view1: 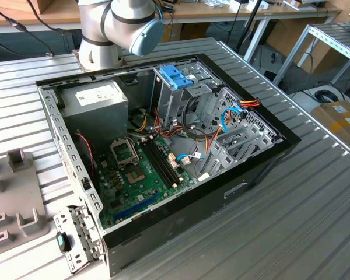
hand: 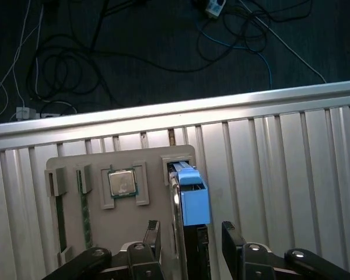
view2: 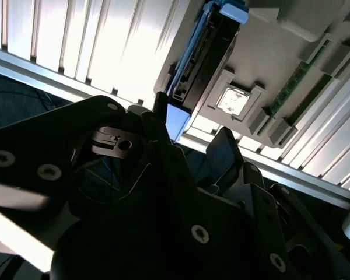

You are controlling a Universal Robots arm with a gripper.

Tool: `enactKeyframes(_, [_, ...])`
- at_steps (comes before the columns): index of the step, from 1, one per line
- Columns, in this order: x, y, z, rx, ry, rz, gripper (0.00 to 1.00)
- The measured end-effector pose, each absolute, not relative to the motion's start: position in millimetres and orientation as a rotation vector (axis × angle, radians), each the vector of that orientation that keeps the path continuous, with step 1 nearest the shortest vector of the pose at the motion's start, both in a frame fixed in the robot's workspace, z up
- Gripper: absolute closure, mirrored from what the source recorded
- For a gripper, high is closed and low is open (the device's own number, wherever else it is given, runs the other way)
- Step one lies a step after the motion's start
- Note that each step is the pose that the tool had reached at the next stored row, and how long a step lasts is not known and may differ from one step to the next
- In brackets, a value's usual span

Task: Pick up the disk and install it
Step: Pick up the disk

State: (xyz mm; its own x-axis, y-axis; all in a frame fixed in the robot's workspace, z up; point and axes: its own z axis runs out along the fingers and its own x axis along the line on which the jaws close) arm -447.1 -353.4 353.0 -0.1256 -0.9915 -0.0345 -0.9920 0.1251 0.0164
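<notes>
In the first wrist view the disk (hand: 191, 201) stands on edge in a slot of a grey holder plate (hand: 99, 163), its blue plastic frame facing the camera. My gripper (hand: 191, 239) is open, with one dark finger on each side of the disk and a small gap to each. The second wrist view looks along the disk (view2: 201, 55) from its edge, a blue tab at its end, with my gripper (view2: 192, 137) just before it. The fingertips (view2: 224, 149) are not touching the disk.
The holder plate also carries a processor chip (hand: 122, 183) and a green memory stick (hand: 84, 216), close to the table's edge rail (hand: 175, 111). In the exterior view the open computer case (view1: 268, 163) lies mid-table, its drive cage topped by a blue latch (view1: 176, 76).
</notes>
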Motion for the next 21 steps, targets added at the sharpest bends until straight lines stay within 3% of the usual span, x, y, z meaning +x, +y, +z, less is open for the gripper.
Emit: enactKeyframes(21, [-447.2, -352.7, 344.9, -2.097, 2.319, 0.055, 0.46])
